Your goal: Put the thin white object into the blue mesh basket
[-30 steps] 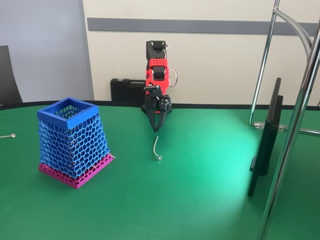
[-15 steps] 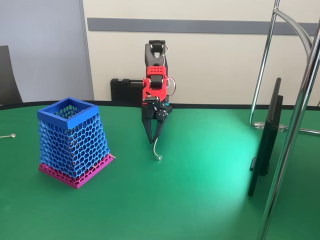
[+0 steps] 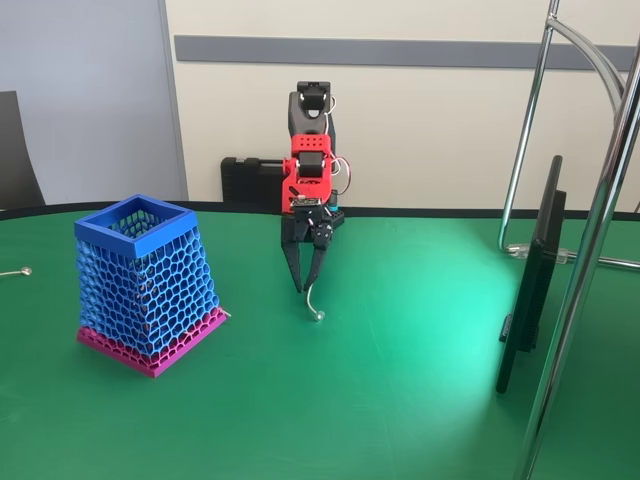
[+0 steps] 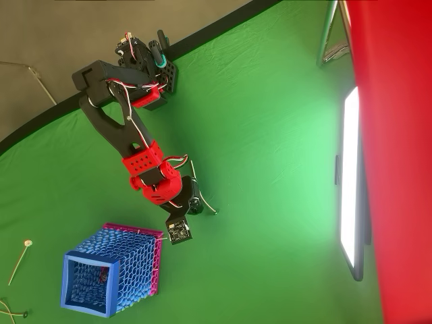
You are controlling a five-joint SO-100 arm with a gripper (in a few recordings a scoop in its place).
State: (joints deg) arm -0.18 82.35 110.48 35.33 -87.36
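Observation:
The thin white object (image 3: 313, 301) lies on the green table, gently curved, its tiny ball toward the camera; from overhead the thin white object (image 4: 208, 206) shows beside the arm's wrist. My gripper (image 3: 305, 287) points down at a slant beside the rod's far end, fingertips just above the cloth. Its jaws stand a little apart, both to the left of that end, so it is open. The blue mesh basket (image 3: 148, 275) stands upright on its magenta base to the left, well apart from the rod. Overhead, the blue mesh basket (image 4: 111, 271) sits just beyond my gripper (image 4: 194, 202).
A straight thin stick with a round tip (image 3: 15, 271) lies at the far left, also seen overhead as the stick (image 4: 19, 260). A dark monitor (image 3: 530, 285) and chrome stand poles (image 3: 590, 250) rise on the right. A black case (image 3: 250, 182) sits behind the arm.
The arm has brought the gripper down and slightly left, from above the table to the rod's far end. The jaws have parted a little. The rod and the basket have not moved.

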